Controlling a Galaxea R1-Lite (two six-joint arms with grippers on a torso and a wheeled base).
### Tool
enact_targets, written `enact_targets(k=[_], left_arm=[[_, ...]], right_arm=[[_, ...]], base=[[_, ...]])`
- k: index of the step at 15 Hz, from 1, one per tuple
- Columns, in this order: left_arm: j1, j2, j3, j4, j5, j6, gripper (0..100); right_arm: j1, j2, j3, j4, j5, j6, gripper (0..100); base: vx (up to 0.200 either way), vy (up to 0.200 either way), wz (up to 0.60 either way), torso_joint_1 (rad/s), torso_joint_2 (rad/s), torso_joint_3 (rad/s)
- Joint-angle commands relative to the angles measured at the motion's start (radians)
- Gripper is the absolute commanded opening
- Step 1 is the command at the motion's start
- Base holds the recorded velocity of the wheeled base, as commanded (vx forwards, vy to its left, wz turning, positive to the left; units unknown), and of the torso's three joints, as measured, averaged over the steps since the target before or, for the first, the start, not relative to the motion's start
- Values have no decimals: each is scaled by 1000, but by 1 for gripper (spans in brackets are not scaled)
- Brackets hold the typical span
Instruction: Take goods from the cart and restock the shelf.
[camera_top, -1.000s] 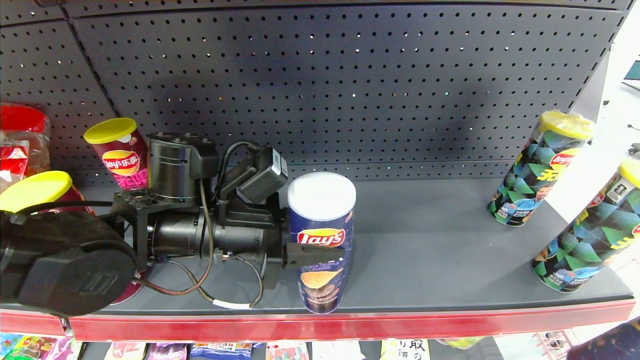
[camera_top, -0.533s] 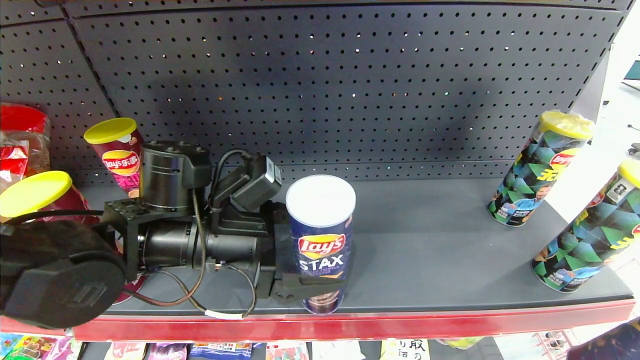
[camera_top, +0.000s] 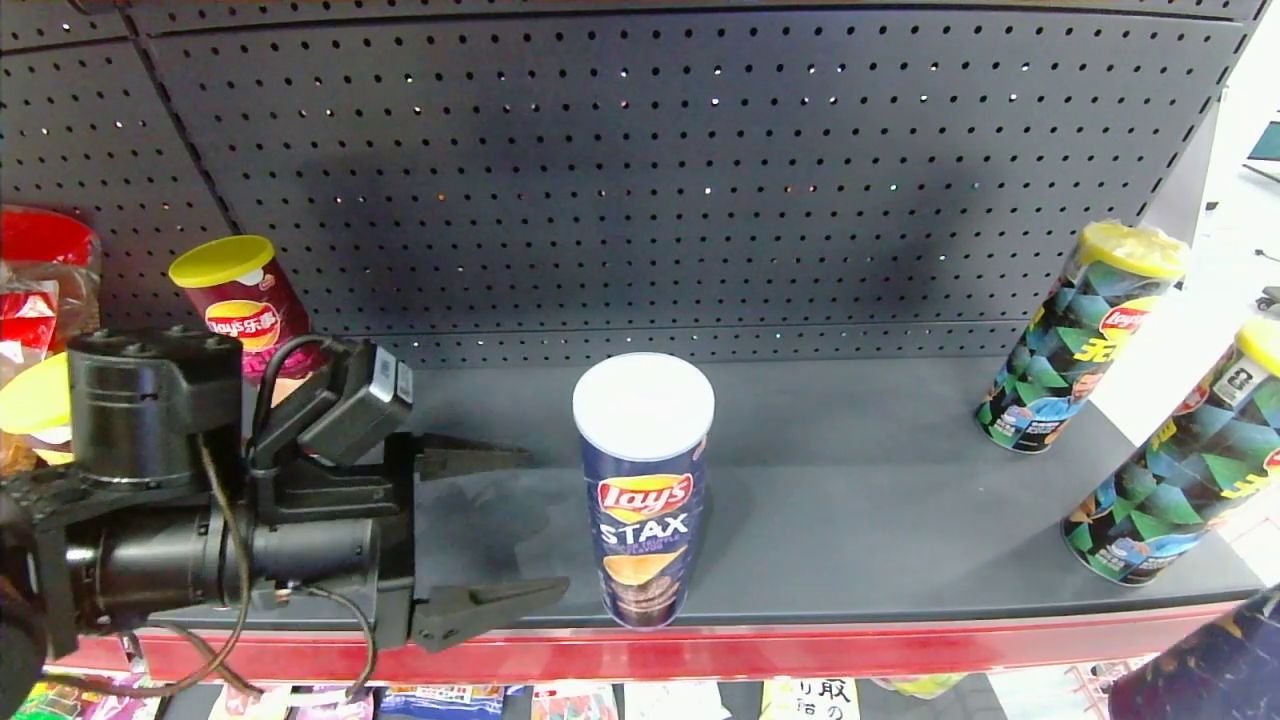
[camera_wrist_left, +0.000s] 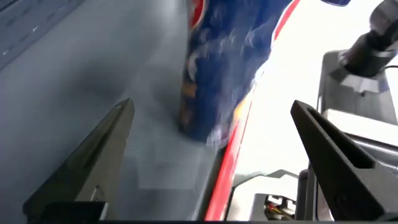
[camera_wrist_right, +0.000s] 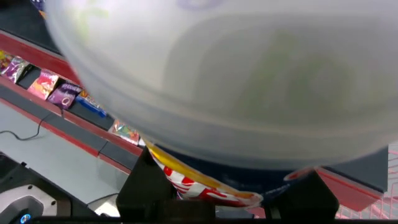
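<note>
A dark blue chips can (camera_top: 643, 500) with a white lid stands upright near the front edge of the grey shelf (camera_top: 850, 500). My left gripper (camera_top: 545, 522) is open just to its left, level with the can's lower half and not touching it. In the left wrist view the can (camera_wrist_left: 217, 74) stands ahead of the spread fingers (camera_wrist_left: 115, 134). My right gripper (camera_wrist_right: 230, 186) is shut on another chips can, whose pale lid (camera_wrist_right: 236, 74) looms close. A dark patterned shape (camera_top: 1200, 655) shows at the lower right corner of the head view.
Maroon cans with yellow lids (camera_top: 240, 300) stand at the shelf's left, behind my left arm. Two teal-patterned cans (camera_top: 1085, 330) (camera_top: 1180, 470) stand at the right. Bare shelf lies between the blue can and those. A red lip (camera_top: 800, 645) runs along the front edge; snack packets lie below it.
My left gripper let go of the blue can, opened wide and drew back to the left. The can stays upright where it was set. A dark shape has risen at the lower right.
</note>
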Motion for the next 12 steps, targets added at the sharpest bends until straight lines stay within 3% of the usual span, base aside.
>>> enact_targets(k=[1,4,7,9,10,12], left_arm=[[21,-149,119,3,49,-2,100],[21,-253,214,6,118,-7,100],[21,-367,255,84,250,-10,100],[21,-367,255,84,250,-10,100],[20,-407,252,136,260,-10,100],[20,-428,258,138,256,-10,100]], right_arm=[[9,166,-51,-59,42,-11,0],[87,333,-63,-203,53,-10,0],[193,583,-170,-319,50,-7,0],[193,583,-170,-319,50,-7,0],[201,775,-279,-421,53,-11,0],[218,885,-382,-426,54,-8,0]], base=[[0,0,0,0,0,0],[0,0,0,0,0,0],[0,0,0,0,0,0],[0,0,0,0,0,0],[0,0,0,0,0,0],[0,0,0,0,0,0]])
